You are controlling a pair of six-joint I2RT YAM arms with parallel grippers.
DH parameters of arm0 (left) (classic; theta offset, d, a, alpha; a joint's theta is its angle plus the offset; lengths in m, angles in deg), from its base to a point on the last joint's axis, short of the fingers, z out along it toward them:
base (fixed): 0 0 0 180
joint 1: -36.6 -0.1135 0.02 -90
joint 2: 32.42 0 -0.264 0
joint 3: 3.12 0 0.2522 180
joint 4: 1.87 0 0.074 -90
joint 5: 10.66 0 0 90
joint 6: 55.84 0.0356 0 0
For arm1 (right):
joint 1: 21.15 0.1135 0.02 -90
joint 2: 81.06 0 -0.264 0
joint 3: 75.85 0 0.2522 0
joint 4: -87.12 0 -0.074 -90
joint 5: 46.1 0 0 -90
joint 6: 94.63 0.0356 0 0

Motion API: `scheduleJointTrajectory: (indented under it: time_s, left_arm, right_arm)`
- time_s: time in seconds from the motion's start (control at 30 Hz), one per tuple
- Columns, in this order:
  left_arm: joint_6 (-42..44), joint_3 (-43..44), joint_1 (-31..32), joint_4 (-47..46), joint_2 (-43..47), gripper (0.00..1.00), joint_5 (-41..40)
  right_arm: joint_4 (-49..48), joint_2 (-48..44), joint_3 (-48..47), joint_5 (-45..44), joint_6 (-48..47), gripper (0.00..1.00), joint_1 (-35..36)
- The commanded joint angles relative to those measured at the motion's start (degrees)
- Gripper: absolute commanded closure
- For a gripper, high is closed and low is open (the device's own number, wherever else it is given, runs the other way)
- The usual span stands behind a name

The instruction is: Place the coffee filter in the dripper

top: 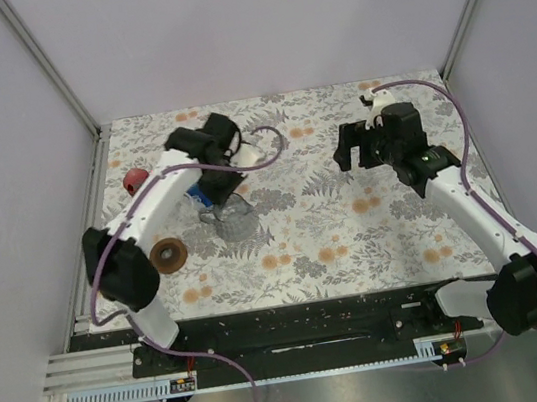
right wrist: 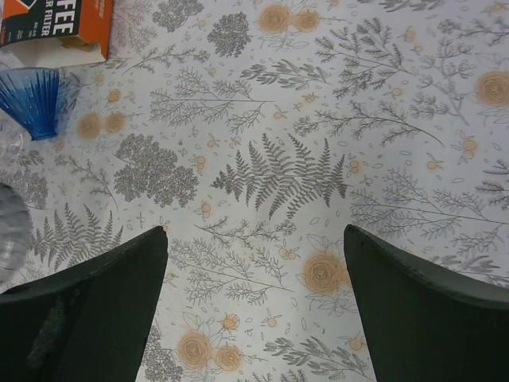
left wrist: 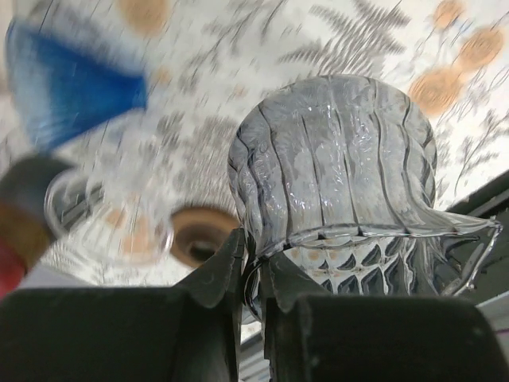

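Nearest you, a brown disc (top: 167, 254) lies on the floral counter (top: 332, 222). Just beyond it, your left hand (left wrist: 253, 255) is pinched nearly closed on the rim of the clear ribbed glass pitcher (left wrist: 334, 167), which seems to be empty. A blue cone (right wrist: 32, 99) stands close behind, then the orange coffee filter box (right wrist: 56, 28). Your right hand (right wrist: 254, 235) hangs spread wide, holding nothing, above open counter.
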Motion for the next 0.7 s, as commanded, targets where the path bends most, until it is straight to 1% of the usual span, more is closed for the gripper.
scheduleJointTrajectory:
  time_s: [0.0, 0.1, 0.17, 0.3, 0.37, 0.5, 0.57, 0.67]
  left_arm:
    - [-3.53, 6.32, 6.54, -6.68, -6.78, 1.0, -1.23]
    - [-6.16, 10.45, 7.69, -9.68, -13.55, 1.0, -0.1]
    - [-8.96, 12.39, 7.78, -12.04, -16.72, 1.0, 1.66]
    - [-14.34, 11.88, 8.04, -17.76, -19.8, 1.0, 2.28]
    - [-14.69, 11.61, 8.92, -18.73, -21.12, 1.0, 0.71]
    - [-13.38, 8.8, 11.55, -21.89, -22.97, 1.0, -5.27]
    - [-13.37, 8.71, 11.91, -21.64, -23.94, 1.0, -5.63]
    - [-13.9, 8.36, 12.0, -21.64, -24.29, 0.96, -4.57]
  right_arm:
    - [-0.29, -4.77, -0.84, -7.02, -1.53, 0.01, -1.09]
    - [0.5, -6.52, -0.14, -7.29, -1.44, 0.01, -2.23]
    - [1.2, -7.75, 0.21, -9.22, -1.88, 0.01, -2.58]
    - [2.09, -9.42, 0.65, -10.36, -2.67, 0.01, -2.85]
    - [2.09, -9.69, 0.83, -10.36, -2.85, 0.01, -2.85]
    - [2.26, -9.96, 0.57, -10.36, -3.55, 0.0, -2.85]
    - [2.44, -10.04, 0.22, -10.36, -3.55, 0.01, -2.85]
    - [2.44, -10.31, 0.13, -9.75, -3.73, 0.01, -2.85]
